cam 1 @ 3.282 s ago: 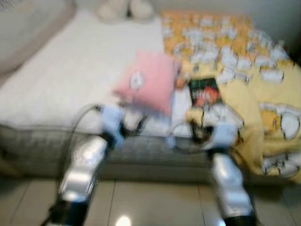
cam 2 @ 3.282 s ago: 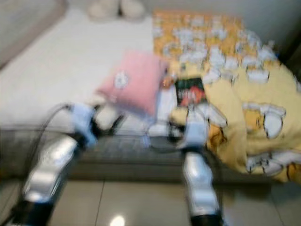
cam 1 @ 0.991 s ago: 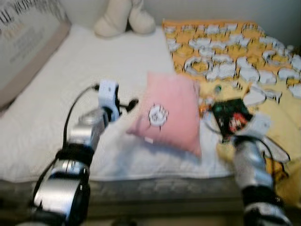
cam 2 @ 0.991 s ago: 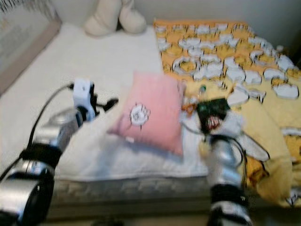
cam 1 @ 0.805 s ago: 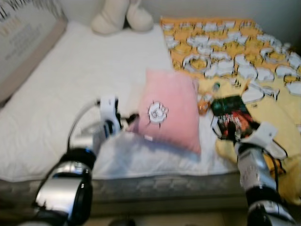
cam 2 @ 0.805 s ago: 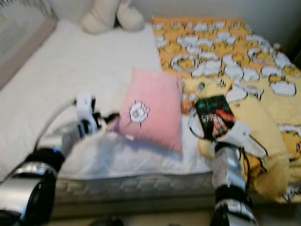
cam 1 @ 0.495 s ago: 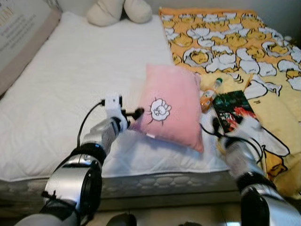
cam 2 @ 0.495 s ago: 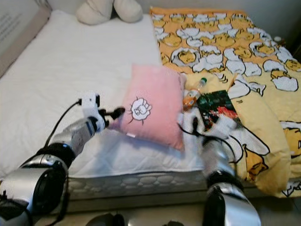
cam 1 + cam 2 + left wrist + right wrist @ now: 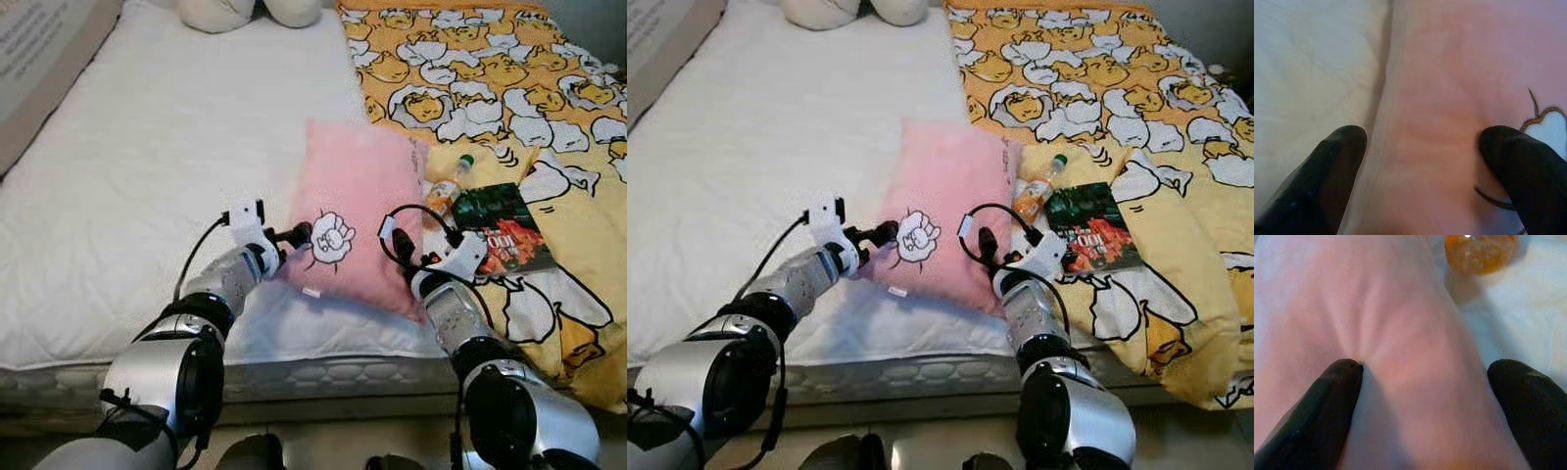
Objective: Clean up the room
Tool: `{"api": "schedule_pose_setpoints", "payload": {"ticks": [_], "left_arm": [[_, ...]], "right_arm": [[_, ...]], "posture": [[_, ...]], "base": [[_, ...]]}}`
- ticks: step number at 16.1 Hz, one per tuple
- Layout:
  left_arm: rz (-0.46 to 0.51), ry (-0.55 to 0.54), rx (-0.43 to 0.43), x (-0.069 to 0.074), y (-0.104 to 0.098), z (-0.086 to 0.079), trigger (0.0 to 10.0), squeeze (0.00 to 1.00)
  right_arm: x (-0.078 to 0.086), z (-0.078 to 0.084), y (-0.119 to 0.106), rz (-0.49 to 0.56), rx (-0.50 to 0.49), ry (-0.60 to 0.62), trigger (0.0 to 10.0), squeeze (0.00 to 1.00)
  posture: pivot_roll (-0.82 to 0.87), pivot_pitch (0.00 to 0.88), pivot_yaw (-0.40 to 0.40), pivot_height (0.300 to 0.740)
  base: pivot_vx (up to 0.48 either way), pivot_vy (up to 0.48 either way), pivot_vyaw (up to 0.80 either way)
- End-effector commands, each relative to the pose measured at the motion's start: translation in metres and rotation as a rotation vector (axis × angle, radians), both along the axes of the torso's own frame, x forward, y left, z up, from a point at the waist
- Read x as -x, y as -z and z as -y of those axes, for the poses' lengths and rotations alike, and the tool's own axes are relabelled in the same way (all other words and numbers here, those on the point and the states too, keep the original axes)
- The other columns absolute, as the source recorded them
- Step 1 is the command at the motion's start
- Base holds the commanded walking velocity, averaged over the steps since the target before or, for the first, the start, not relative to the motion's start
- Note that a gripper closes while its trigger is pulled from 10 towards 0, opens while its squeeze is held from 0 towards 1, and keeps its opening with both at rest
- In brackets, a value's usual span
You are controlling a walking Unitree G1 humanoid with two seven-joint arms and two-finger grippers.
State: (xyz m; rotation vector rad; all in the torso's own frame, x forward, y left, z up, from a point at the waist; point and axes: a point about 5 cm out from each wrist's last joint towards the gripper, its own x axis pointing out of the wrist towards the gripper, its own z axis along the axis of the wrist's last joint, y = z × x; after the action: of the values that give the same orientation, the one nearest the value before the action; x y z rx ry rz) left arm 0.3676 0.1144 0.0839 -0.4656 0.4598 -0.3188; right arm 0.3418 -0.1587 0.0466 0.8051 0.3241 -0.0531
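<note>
The pink pillow [image 9: 361, 211] lies flat on the white mattress [image 9: 147, 176], with one edge beside the yellow cartoon blanket [image 9: 509, 78]. It is flanked by both pincers. The left pincer [image 9: 292, 235] is set at the pillow's left edge, near the embroidered patch, and in the left wrist view its fingers [image 9: 1327, 171] are seen spread wide, one on the mattress side and one over the pink fabric. The right pincer [image 9: 1004, 243] is placed at the pillow's right lower edge; its fingers [image 9: 1327, 401] are likewise held wide, and the cover is already dimpled under one of them.

Several risks can be judged from this. If only the loose cover is pinched, the pillow may sag or slip out when lifted. If the two closures are not made evenly, the pillow may be tilted or dragged. An orange drink bottle [image 9: 1032, 196] and a dark book [image 9: 1087, 227] lie just beside the pillow's right edge, close to the right pincer, so either could be knocked or rolled along the bed by a sideways sweep. The sheet beneath might also be caught by the left pincer's outer finger.
</note>
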Motion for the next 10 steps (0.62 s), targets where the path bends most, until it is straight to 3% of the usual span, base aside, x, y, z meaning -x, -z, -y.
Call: {"api": "schedule_pose_setpoints", "payload": {"ticks": [1,5,7,10], "left_arm": [[-0.013,0.065,0.000,0.003,0.003,0.007,10.0,0.00],[0.035,0.224,0.002,0.005,-0.004,0.031,10.0,0.00],[0.070,0.347,-0.057,0.011,0.000,0.049,10.0,0.00],[0.067,0.397,-0.133,0.021,0.012,0.059,10.0,0.00]], "right_arm": [[0.006,-0.005,0.009,-0.048,-0.055,-0.008,10.0,0.00],[0.008,-0.006,0.013,-0.071,-0.100,-0.025,10.0,0.00],[0.007,-0.010,0.011,-0.067,-0.081,-0.069,10.0,0.00],[0.004,-0.011,0.008,-0.054,-0.061,-0.097,10.0,0.00]], "posture": [[-0.03,0.118,0.010,0.740],[-0.04,0.108,0.016,0.740],[-0.05,0.108,0.015,0.740],[-0.05,0.106,0.008,0.740]], "base": [[0.000,0.000,0.00],[0.000,0.000,0.00],[0.000,0.000,0.00],[0.000,0.000,0.00]]}}
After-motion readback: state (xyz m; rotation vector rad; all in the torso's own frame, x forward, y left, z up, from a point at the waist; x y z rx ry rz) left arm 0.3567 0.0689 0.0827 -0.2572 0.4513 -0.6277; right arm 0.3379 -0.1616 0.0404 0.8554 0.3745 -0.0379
